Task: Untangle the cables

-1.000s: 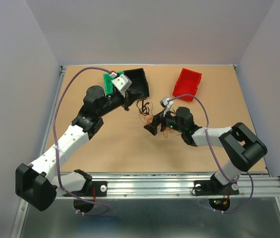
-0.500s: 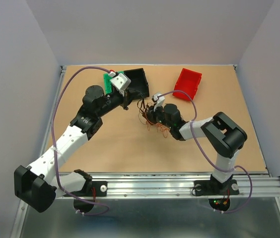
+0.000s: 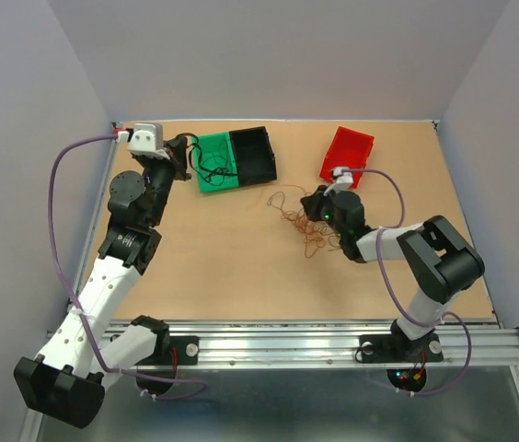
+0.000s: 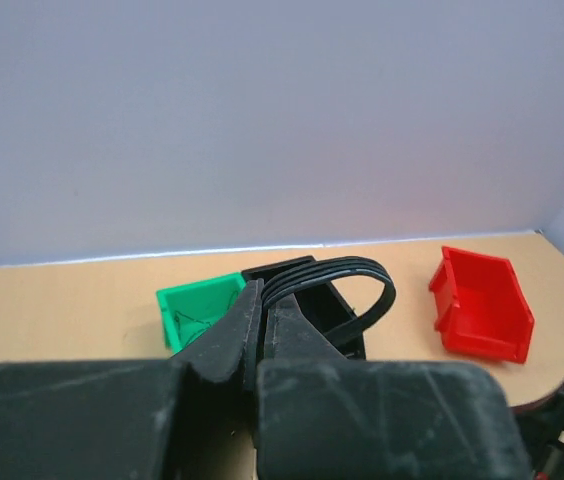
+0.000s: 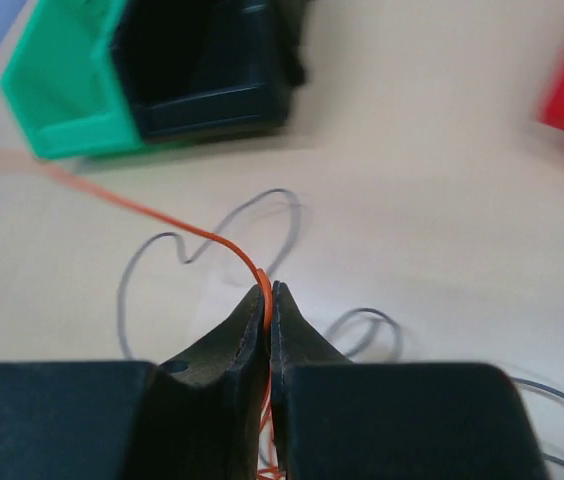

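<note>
A loose tangle of thin orange-red and brownish cables [image 3: 302, 226] lies mid-table. My right gripper [image 3: 308, 202] sits at its right edge. In the right wrist view that gripper [image 5: 267, 290] is shut on an orange cable [image 5: 162, 220] that runs off to the upper left, and thin dark cables [image 5: 262, 200] curl on the table beyond it. My left gripper [image 3: 186, 150] is at the left end of the green bin [image 3: 212, 182]. In its wrist view it [image 4: 262, 290] is shut on a looped black cable [image 4: 362, 268]. More black cable [image 3: 206, 166] lies inside the green bin.
A black bin [image 3: 252, 153] adjoins the green bin on its right. A red bin [image 3: 347, 155] stands at the back right, just behind the right wrist. The left side wall and the table's back edge are close to the left gripper.
The left arm swung back and left, away from above the bins, with the black cable in its jaws. My right gripper shut on the orange cable and moved right and back.
</note>
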Robot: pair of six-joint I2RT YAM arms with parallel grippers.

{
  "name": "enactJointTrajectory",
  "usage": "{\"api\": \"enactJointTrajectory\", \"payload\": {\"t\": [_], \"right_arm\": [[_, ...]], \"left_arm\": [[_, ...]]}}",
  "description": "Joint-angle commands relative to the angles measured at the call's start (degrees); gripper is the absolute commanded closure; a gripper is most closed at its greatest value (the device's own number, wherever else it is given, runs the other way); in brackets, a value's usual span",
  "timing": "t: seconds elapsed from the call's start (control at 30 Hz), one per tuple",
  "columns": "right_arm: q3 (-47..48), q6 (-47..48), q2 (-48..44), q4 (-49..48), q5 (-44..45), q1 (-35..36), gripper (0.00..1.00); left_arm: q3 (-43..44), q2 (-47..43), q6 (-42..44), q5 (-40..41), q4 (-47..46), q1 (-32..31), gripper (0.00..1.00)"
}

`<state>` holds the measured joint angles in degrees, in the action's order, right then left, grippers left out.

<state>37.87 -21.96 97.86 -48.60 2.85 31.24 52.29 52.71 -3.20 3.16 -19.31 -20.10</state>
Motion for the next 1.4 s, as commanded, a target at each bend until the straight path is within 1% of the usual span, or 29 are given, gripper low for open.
{"api": "enactJointTrajectory", "payload": {"t": [0.0, 0.13, 0.23, 0.33, 0.43, 0.6, 0.7, 0.83, 0.87, 0.9, 1.07, 1.23, 1.3, 1.37], "right_arm": [[-5.2, -12.8, -2.1, -1.5, 4.1, -9.0, 0.99], [-6.1, -14.5, -2.0, -0.9, 3.3, -11.0, 0.99], [-5.4, -13.9, -1.5, -1.0, 1.4, -11.0, 0.99], [-5.1, -12.9, -1.6, -1.0, -0.8, -11.0, 0.99], [-5.3, -12.1, -1.8, -1.0, -0.9, -11.0, 0.99], [-6.2, -11.2, -3.6, -1.3, -1.4, -11.0, 1.00], [-7.4, -11.3, -4.6, -1.9, -0.7, -11.0, 1.00], [-7.9, -11.4, -5.4, -2.6, -0.7, -11.0, 0.99], [-8.3, -11.7, -5.4, -2.9, -0.9, -11.0, 1.00], [-8.3, -11.9, -5.4, -3.3, -1.2, -11.0, 0.99], [-8.7, -12.1, -5.5, -4.0, -1.9, -11.0, 0.99], [-9.1, -11.7, -6.2, -4.1, -1.9, -11.0, 0.99], [-9.4, -11.7, -6.2, -4.2, -1.8, -11.0, 0.99], [-9.6, -11.7, -6.5, -4.3, -1.8, -10.9, 0.99]], "left_arm": [[-0.1, -0.4, -4.0, 5.5, -5.2, 2.5, 1.00], [-1.7, -2.0, -4.8, 6.0, -7.0, 3.5, 1.00], [-2.0, -2.2, -4.2, 3.4, -7.6, 3.6, 1.00], [-1.8, -1.0, -3.2, 0.0, -7.9, 3.7, 1.00], [-0.6, 1.8, -2.7, -0.2, -7.6, 3.7, 1.00], [0.7, 7.6, -1.3, 1.4, -9.0, 3.7, 1.00], [1.6, 10.9, -1.2, 0.2, -11.1, 3.8, 1.00], [6.6, 17.5, -2.2, -2.8, -11.6, 3.7, 1.00], [10.3, 21.9, -1.9, -2.9, -11.0, 3.7, 1.00], [12.0, 24.3, -1.6, -2.9, -11.0, 3.8, 1.00], [14.4, 30.3, 1.2, -2.4, -13.1, 4.5, 1.00], [19.8, 38.3, 2.9, -1.0, -12.6, 6.1, 1.00], [20.7, 40.4, 2.6, -2.5, -12.1, 7.1, 1.00], [20.6, 40.5, 1.5, -4.5, -12.1, 8.6, 1.00]]}}
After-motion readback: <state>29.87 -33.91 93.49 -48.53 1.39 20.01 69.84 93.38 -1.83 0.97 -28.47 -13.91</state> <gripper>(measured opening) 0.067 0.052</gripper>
